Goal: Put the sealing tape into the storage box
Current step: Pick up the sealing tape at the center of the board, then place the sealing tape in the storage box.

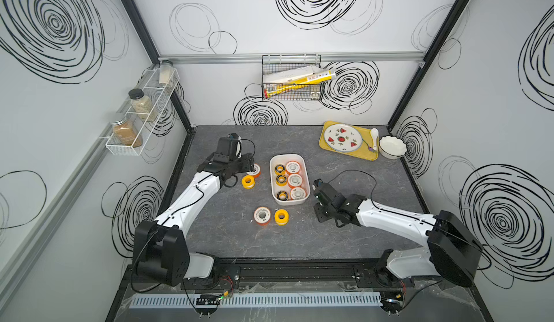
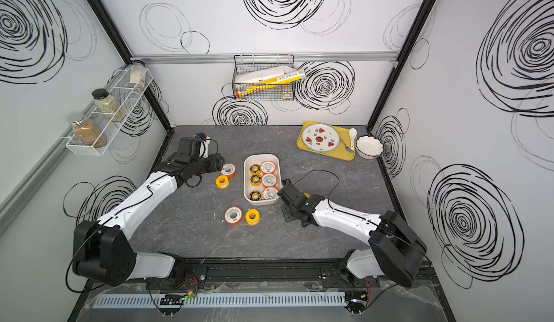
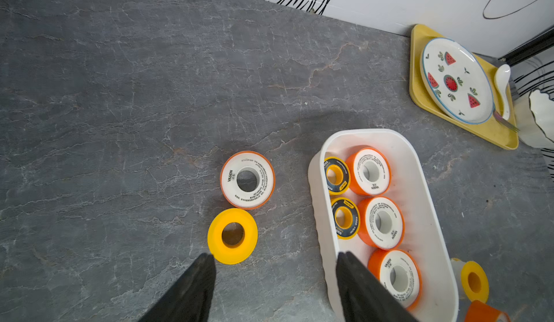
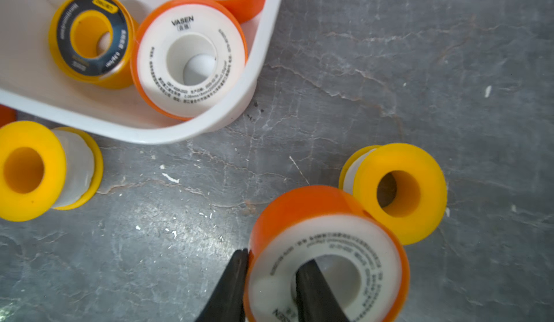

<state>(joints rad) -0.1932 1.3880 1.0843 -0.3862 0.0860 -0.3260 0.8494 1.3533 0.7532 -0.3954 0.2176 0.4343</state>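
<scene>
Fingers of the right claw point(image 4: 275, 257) are pinching an orange spool point(image 4: 299, 209) by its wall, narrowly parted; its hole is pointing up, beside the box point(image 4: 259, 53). The left claw point(image 3: 274, 255) is hovering wide open, empty.

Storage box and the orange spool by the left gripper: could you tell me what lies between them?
Nothing: the left wrist view shows bare tabletop between the storage box and the orange spool.

A robot test booth dressed as a kitchen: swirl-printed white wall panels point(image 1: 269, 35) around a grey stone-look surface point(image 1: 359, 230), white wire spice-jar rack point(image 1: 160, 107) at ten o'clock, black wire basket point(image 1: 292, 95) at twelve, watermelon-painted plate point(image 1: 343, 137) at one.
</scene>
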